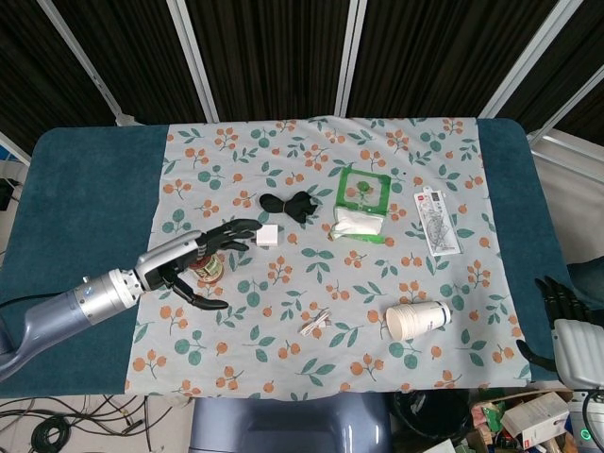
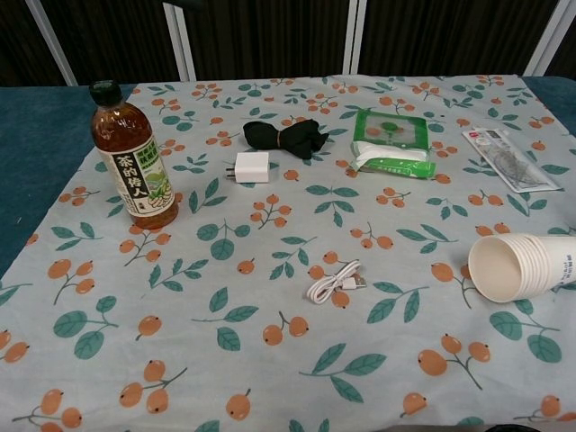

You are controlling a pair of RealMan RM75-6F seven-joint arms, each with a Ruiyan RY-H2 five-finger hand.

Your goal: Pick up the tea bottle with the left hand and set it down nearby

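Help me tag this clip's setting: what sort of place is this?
Probably a robot lab or test bench, not a home: dark curtain panels behind the table, loose cables on the floor, and unrelated test items such as a tea bottle and cups.

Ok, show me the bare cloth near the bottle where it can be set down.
Free: the wide patch in front of the tea bottle, between it and the coiled cable, and the near cloth left of the paper cups. Crowded: behind, where the white charger, black bundle and green wipes pack sit close together.
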